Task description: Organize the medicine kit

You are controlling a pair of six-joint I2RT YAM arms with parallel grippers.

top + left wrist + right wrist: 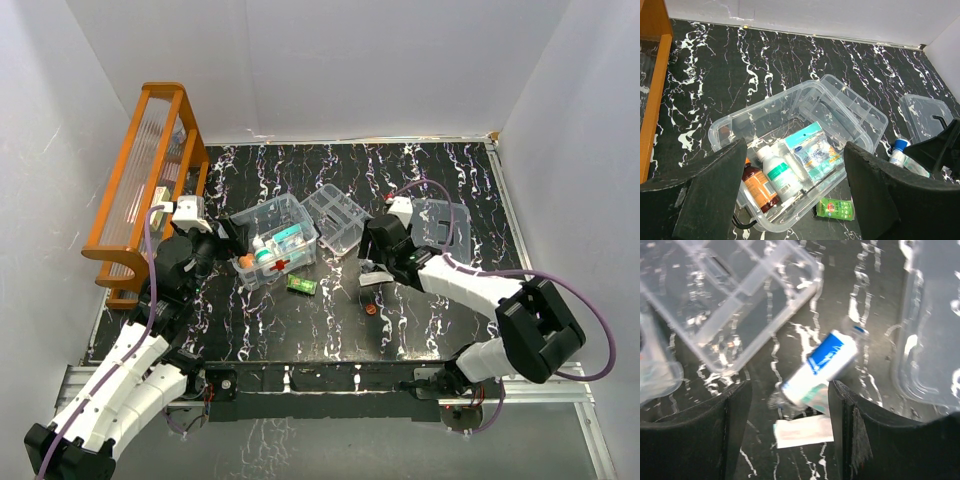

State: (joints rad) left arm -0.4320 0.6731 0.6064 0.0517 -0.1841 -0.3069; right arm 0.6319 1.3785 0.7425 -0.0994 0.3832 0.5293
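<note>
From above, white walls [350, 60] enclosed a black marbled table [430, 330]. The clear box [290, 215] sat left of centre, with the divided tray [338, 215] and lid [445, 222] to its right.

In the left wrist view, the left gripper [796, 145] gaped above the box.

In the right wrist view, the right gripper [790, 390] stood apart, a blurred tube [825, 365] lying on the table beyond its fingers.

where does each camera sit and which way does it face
top external: above, behind the bases, facing down at the table; left arm, right arm show
left wrist: on its arm, facing down into the medicine kit box; left end effector frames it
right wrist: on its arm, facing down at a blue-white tube; right end effector frames it
shared: both wrist views catch the divided tray
</note>
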